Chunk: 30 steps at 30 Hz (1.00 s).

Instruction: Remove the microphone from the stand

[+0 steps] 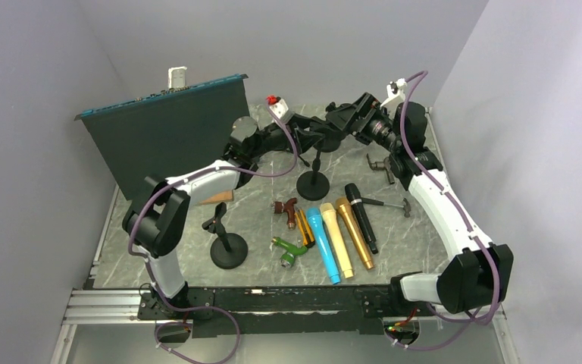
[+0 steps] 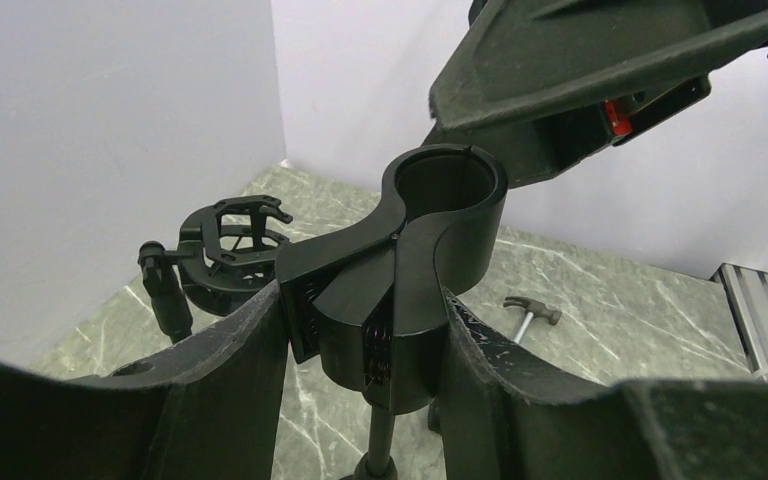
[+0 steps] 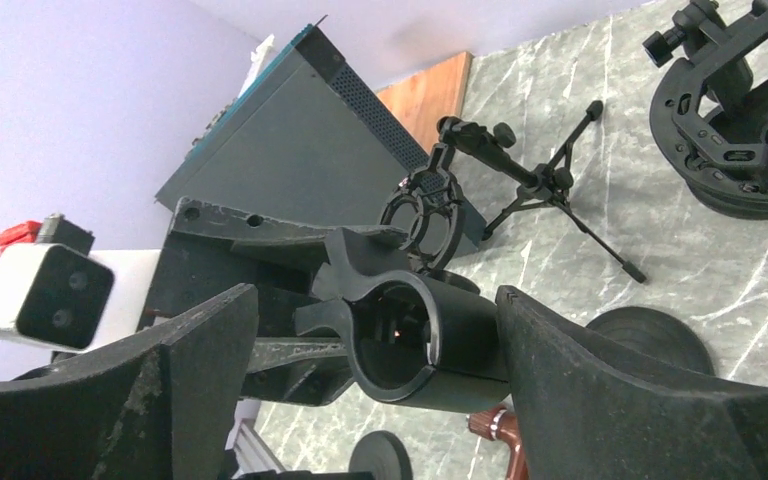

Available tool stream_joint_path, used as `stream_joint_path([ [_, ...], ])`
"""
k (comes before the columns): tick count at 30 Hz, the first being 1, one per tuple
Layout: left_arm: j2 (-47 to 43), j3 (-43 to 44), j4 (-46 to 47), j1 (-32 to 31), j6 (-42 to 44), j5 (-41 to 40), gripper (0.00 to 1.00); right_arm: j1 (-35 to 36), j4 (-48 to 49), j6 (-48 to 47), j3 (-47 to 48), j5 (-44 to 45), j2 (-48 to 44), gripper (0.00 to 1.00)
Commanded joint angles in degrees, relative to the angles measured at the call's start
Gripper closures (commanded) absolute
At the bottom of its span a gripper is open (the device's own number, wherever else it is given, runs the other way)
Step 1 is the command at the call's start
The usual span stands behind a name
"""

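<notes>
Nearest to the arm bases, a low stand is on the counter, and I see no microphone in its holder. Further to the right, past a few tools, four microphones lie flat in a row: a blue microphone, a pale gold microphone, a darker gold microphone and a black microphone. The claws touch none of them.

Further back is the far stand, and both arms meet at its clip. The left claw is closed on the lower, handle part of the clip, with one finger pressing each side. The right claw is spread wide around the ring of the clip, with a gap on one side at least, and it holds nothing. In both wrist views the ring is hollow; one looks straight through it.

So in my judgement the main part is done: the microphone is out of the stand, and most probably it is one of the four on the counter, though I cannot tell which one. What remains, I think, is only to let go of the clip and draw both arms back.

Behind the stand there is a shock mount, and a dark green panel is at the far left.
</notes>
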Motion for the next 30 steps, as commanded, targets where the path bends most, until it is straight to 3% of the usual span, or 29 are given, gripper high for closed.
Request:
stream_joint_path([
  [1, -2.2, -1.1, -1.3, -1.6, 1.4, -1.7, 0.51, 0.9, -1.7, -1.2, -0.5, -1.5, 1.1, 0.13],
  [6, -2.9, -1.5, -1.5, -2.1, 1.4, -3.5, 0.51, 1.5, -0.7, -0.6, -2.9, -2.2, 1.8, 0.22],
  [10, -3.6, -1.6, -2.9, -2.4, 1.3, -3.7, 0.42, 1.5, 0.2, -0.5, -3.5, -2.1, 2.7, 0.3],
  [15, -4.3, -1.2, -7.0, -2.5, 1.4, -3.3, 0.4, 1.3, 1.0, -0.5, -4.8, -2.4, 3.8, 0.38],
  [18, -5.4, -2.4, -7.5, -2.5, 2.2, -2.4, 0.42, 0.7, 3.0, -0.7, -6.6, -0.8, 3.5, 0.53],
  [24, -8.2, -3.5, -8.7, -1.6, 2.5, 0.2, 0.36, -1.3, 7.0, 0.7, -9.5, -3.0, 5.2, 1.0],
  [30, -10.6, -8.3, -1.3, 1.1, 1.8, 8.4, 0.34, -4.5, 10.5, 1.6, -12.1, -7.3, 7.3, 1.0],
])
